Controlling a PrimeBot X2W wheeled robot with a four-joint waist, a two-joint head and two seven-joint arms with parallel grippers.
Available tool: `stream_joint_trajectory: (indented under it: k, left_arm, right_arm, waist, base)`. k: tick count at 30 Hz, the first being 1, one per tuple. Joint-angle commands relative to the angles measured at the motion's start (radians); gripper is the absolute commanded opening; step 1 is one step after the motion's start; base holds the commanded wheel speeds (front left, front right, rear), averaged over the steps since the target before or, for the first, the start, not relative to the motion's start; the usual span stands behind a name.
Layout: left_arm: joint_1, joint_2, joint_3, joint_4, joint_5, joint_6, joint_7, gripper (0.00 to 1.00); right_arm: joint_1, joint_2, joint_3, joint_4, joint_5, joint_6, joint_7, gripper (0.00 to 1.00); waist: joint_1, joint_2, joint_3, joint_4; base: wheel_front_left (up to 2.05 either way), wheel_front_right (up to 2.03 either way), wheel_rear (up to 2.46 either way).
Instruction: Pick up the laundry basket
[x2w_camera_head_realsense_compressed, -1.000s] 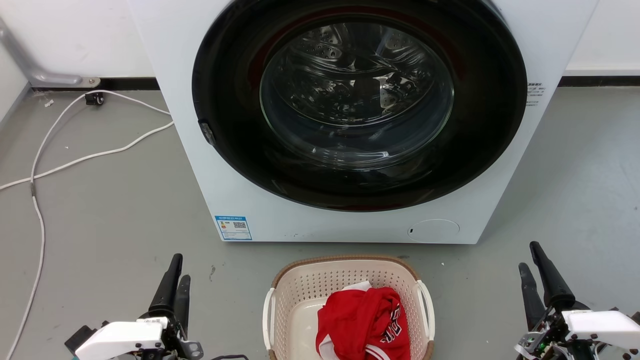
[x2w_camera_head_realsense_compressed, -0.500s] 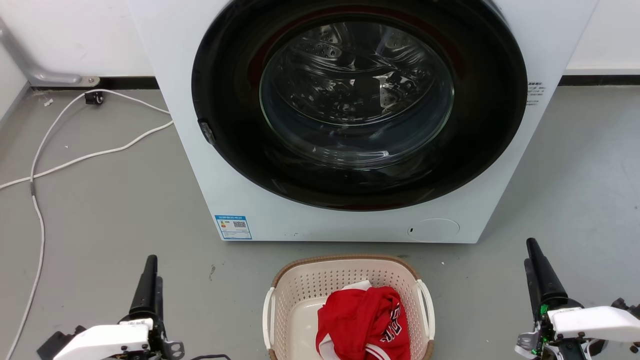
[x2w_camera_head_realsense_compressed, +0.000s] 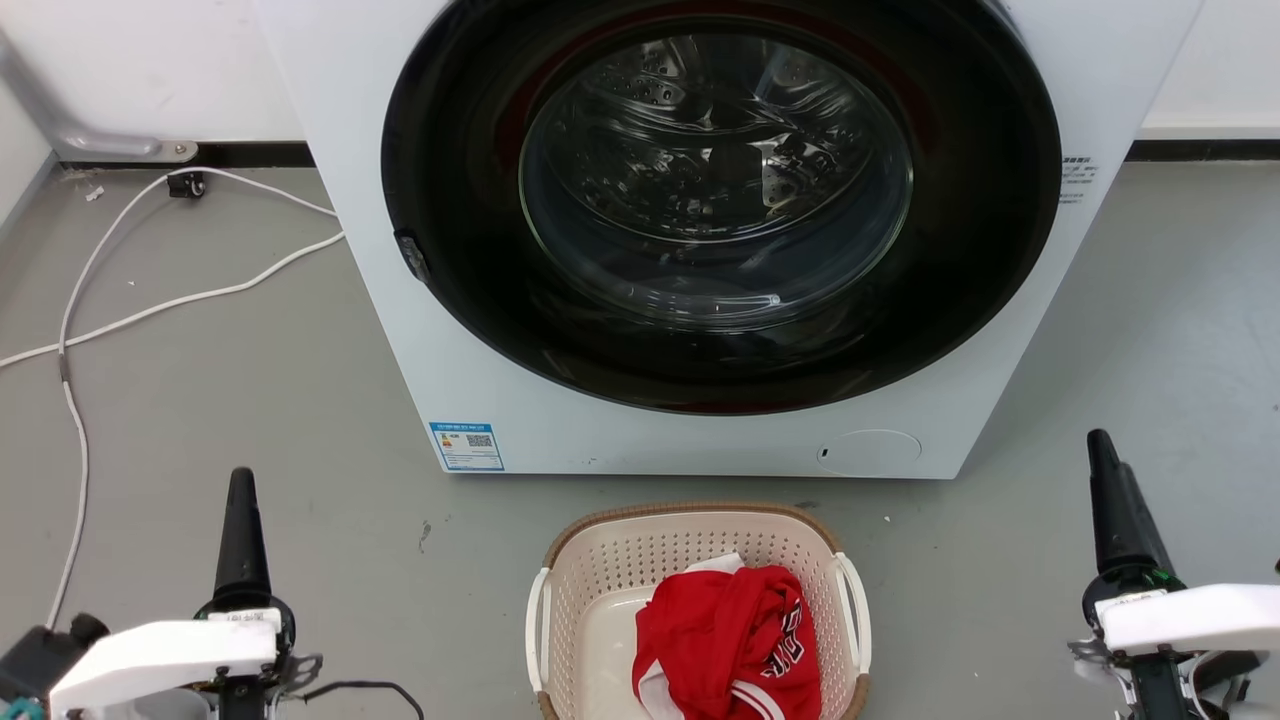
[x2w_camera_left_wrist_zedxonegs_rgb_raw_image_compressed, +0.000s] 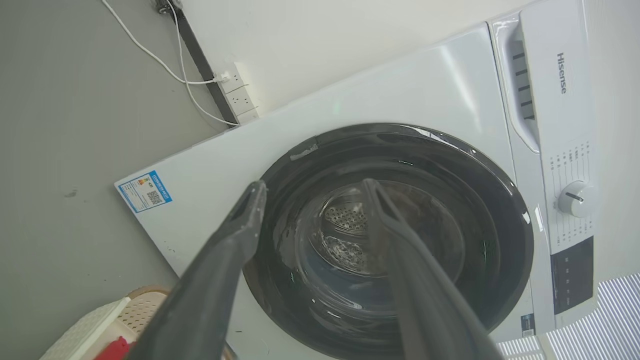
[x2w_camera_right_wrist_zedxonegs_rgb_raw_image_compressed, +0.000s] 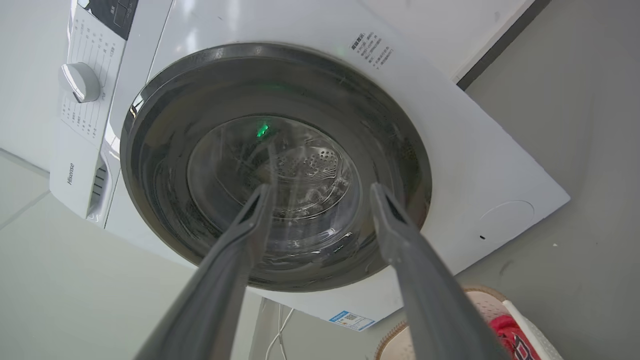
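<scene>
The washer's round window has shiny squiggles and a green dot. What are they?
Head view: the door glass shows bright streaks, glare off its curve. Right wrist view: the green dot looks like a reflected light, and the dark fingers look blurry.

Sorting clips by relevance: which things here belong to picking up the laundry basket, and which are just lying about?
Job: cream perforated plastic laundry basket with brown woven-look rim; left gripper; right gripper.
Lying about: white front-loading washing machine; crumpled red garment inside the basket; thin white cable.
</scene>
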Motion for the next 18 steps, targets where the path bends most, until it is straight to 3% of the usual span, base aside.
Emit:
stream_joint_trajectory:
  k: [1,17,18]
  left_arm:
    - [-0.016,0.004,-0.007,-0.053,0.065,0.006,-0.011,1.0]
    - [0.028,0.005,-0.189,-0.22,0.481,0.054,-0.061,1.0]
    - [0.029,0.005,-0.226,-0.231,0.562,0.06,-0.07,1.0]
  right_arm:
    - [-0.022,-0.003,-0.001,-0.041,-0.06,0.002,-0.012,1.0]
    - [0.001,-0.004,0.057,-0.149,-0.414,0.002,-0.063,1.0]
    - [0.005,-0.004,0.057,-0.156,-0.462,0.002,-0.071,1.0]
  waist:
    - [0.0,-0.0001,0.002,0.0]
    - [0.0,-0.0001,0.013,-0.002]
    - [0.0,-0.0001,0.014,-0.002]
  base:
    - [0.0,0.0,0.0]
    - [0.0,0.0,0.0]
    - [0.0,0.0,0.0]
